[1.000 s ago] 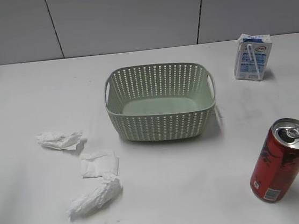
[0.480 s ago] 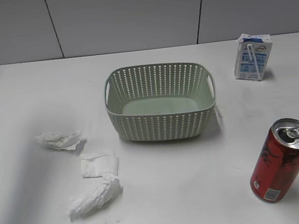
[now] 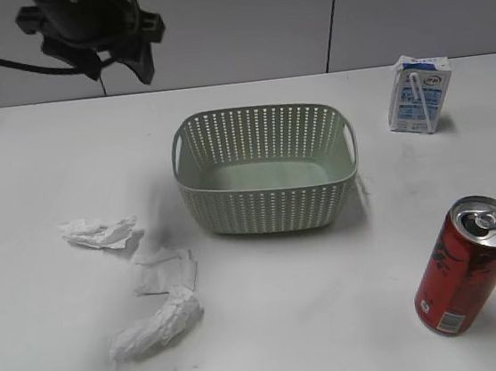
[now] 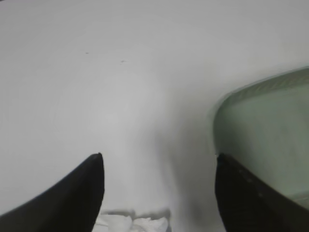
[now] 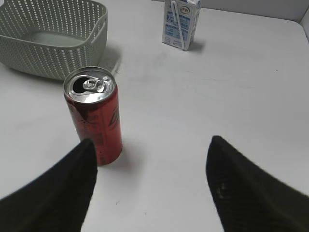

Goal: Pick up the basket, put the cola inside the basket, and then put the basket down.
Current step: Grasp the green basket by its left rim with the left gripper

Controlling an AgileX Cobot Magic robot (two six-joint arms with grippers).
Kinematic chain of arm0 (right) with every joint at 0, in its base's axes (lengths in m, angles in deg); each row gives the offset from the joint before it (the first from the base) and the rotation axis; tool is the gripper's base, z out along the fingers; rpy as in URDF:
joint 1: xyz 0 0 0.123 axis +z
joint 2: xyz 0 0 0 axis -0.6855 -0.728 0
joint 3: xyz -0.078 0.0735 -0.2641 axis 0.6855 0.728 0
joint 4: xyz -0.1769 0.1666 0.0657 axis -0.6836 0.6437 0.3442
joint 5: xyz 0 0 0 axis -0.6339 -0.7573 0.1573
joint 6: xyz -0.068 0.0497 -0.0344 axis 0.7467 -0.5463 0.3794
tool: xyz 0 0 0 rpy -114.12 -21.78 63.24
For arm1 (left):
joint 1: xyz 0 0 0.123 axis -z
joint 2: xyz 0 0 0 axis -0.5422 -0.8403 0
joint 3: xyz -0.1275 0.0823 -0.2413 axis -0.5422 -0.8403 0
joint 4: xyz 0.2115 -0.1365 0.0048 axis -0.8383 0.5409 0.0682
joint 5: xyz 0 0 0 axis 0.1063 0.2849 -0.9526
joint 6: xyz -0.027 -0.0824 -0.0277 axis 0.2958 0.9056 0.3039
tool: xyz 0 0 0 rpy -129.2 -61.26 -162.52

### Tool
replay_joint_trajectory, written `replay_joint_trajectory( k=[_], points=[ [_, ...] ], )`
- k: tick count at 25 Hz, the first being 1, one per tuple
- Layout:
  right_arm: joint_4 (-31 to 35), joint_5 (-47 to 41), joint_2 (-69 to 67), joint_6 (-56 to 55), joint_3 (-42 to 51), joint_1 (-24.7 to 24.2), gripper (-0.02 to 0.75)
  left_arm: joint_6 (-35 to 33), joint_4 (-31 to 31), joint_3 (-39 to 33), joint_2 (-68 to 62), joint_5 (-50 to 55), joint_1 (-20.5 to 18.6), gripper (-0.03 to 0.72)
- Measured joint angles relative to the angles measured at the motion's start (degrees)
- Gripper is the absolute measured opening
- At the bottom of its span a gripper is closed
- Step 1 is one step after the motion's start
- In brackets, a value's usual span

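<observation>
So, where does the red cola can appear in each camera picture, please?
Exterior view: the cola stands at the lower right, upright on the table.
Left wrist view: not in it.
Right wrist view: the cola is left of centre, near the left finger of the open right gripper.
Shared landmark: the basket, which shows in all three views.
</observation>
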Motion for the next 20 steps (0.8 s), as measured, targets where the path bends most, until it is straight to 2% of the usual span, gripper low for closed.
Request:
replay_joint_trajectory(
  k=[6, 16, 20],
  points=[
    [0.0, 0.0, 0.0, 0.0, 0.0, 0.0, 0.536, 3.86, -0.68, 2.98, -8.22, 1.97, 3.31, 0.543],
    [0.0, 0.0, 0.0, 0.0, 0.0, 0.0, 0.536, 7.1, 2.05, 3.12, -14.95, 2.52, 3.61, 0.542],
    [0.0, 0.0, 0.0, 0.0, 0.0, 0.0, 0.536, 7.59, 2.1, 3.26, -15.3, 2.52, 3.72, 0.512]
  ],
)
